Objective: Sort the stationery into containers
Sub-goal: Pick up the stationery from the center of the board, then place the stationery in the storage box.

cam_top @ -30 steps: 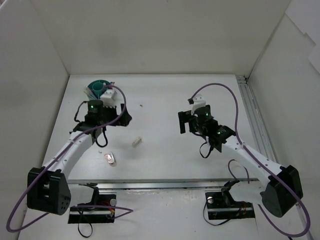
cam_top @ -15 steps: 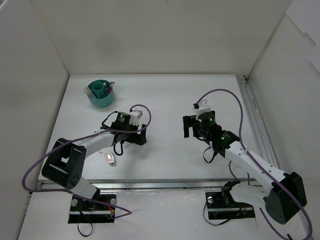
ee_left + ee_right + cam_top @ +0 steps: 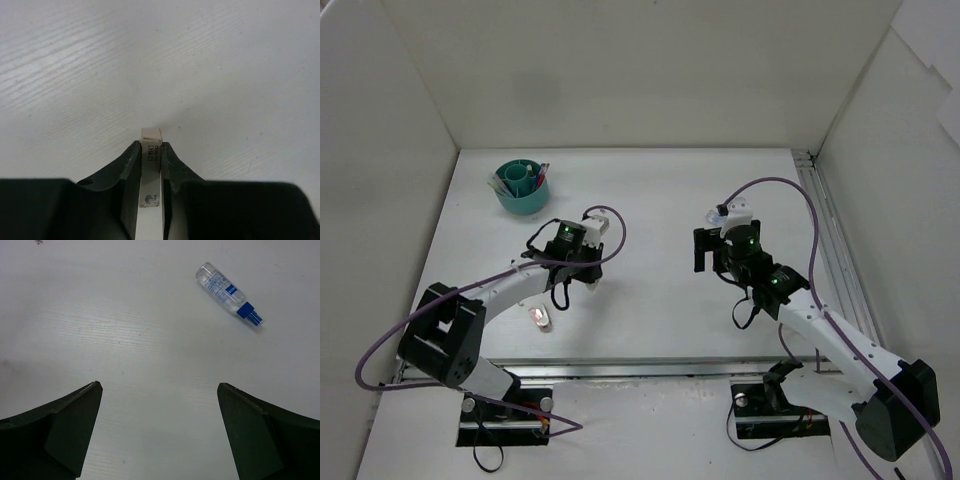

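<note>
My left gripper (image 3: 151,148) is shut on a small beige block (image 3: 151,134) with a printed label; the block's end pokes out past the fingertips, low over the white table. From above, the left gripper (image 3: 584,274) sits mid-table, right and forward of the round teal cup (image 3: 523,187), which holds several pens. My right gripper (image 3: 159,390) is open with nothing between its fingers. A clear tube with a blue cap (image 3: 227,292) lies on the table ahead of it to the right. In the top view the right gripper (image 3: 706,254) hovers right of centre.
A small pinkish item (image 3: 538,318) lies near the table's front edge, left of my left gripper. White walls enclose the table at the back and both sides. A metal rail (image 3: 830,240) runs along the right edge.
My left arm swung from the teal cup to the beige block at mid-table and its jaws closed on it. The right arm drifted slightly right, still open.
</note>
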### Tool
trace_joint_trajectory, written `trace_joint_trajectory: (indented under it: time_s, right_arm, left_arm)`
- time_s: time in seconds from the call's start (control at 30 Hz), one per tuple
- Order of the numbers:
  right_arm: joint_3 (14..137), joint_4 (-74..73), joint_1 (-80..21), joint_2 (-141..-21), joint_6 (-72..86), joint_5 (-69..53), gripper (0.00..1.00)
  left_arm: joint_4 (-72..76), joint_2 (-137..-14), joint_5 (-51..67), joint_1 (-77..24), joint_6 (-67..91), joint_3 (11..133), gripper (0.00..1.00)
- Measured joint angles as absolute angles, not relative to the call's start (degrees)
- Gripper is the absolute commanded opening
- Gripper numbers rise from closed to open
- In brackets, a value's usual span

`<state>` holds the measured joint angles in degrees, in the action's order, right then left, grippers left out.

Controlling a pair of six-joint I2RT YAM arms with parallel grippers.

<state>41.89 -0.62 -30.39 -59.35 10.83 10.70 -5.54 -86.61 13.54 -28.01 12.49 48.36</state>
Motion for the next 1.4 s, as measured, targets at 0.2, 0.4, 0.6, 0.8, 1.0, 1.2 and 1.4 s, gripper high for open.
trace_joint_trajectory:
  time_s: [0.2, 0.4, 0.6, 0.8, 1.0, 1.2, 1.4]
  right_arm:
    - [41.89, -0.69, -29.93, -59.33, 10.66, 11.64, 0.98]
    - [41.89, -0.69, -28.88, -59.35, 10.55, 12.84, 0.98]
    - [43.09, -0.86, -27.42, -61.17, 10.20, 14.00, 0.98]
    - [46.68, -0.82, -25.61, -66.00, 9.78, 14.26, 0.98]
    - [48.93, -0.84, -24.56, -68.66, 9.13, 14.20, 0.98]
    - [49.98, -0.75, -23.83, -70.06, 8.97, 13.93, 0.98]
    - [50.00, -0.78, -23.57, -70.91, 9.10, 13.43, 0.98]
  left_arm:
    - [-7.46, -81.58, 7.33, -27.64, 12.51, 50.89, 0.00]
    - [-7.53, -80.79, 1.50, -18.63, 12.69, 58.98, 0.00]
    - [-4.32, -83.64, -2.50, -7.84, 12.60, 69.49, 0.00]
    - [1.43, -93.41, -1.89, -2.59, 11.92, 80.27, 0.02]
    - [4.32, -104.66, 1.17, 0.01, 11.29, 86.94, 0.07]
    - [7.40, -111.74, 2.81, 2.26, 11.09, 88.71, 0.10]
    - [10.68, -116.03, 3.68, 3.73, 11.11, 91.48, 0.10]
